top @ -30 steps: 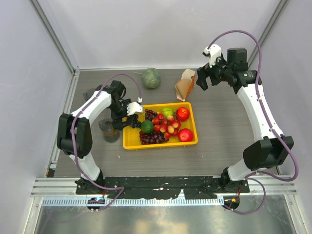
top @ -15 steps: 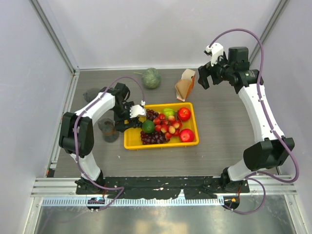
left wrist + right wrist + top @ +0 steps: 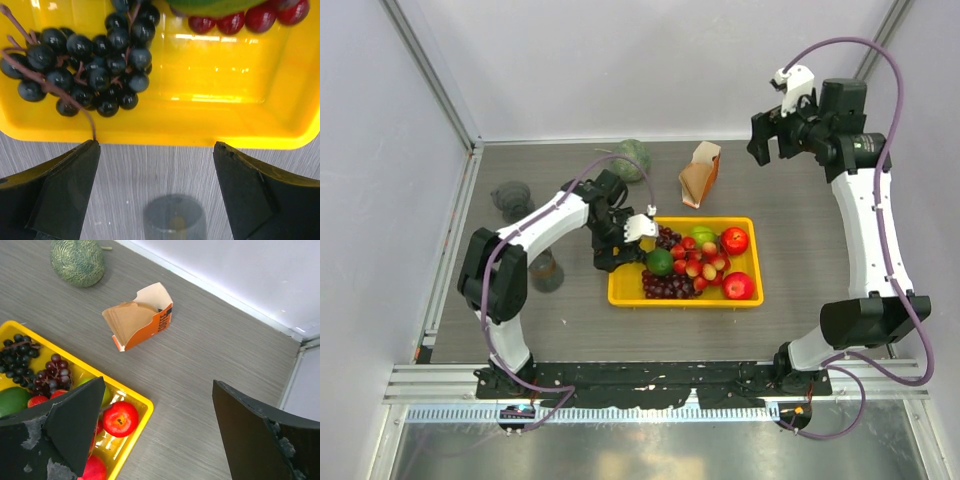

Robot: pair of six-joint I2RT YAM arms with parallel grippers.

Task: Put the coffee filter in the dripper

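Yellow plastic forms the tray, at whose left rim the left gripper is positioned low, jaws spread wide with nothing gripped. Dark grapes are seen just inside that rim. The right gripper is raised over the table's far right, likewise spread wide and empty. The dripper is found at the far left, well apart from both grippers, with a glass jug nearer the tray. Brown papers are stood in a pack near a melon; a single filter cannot be told from them.
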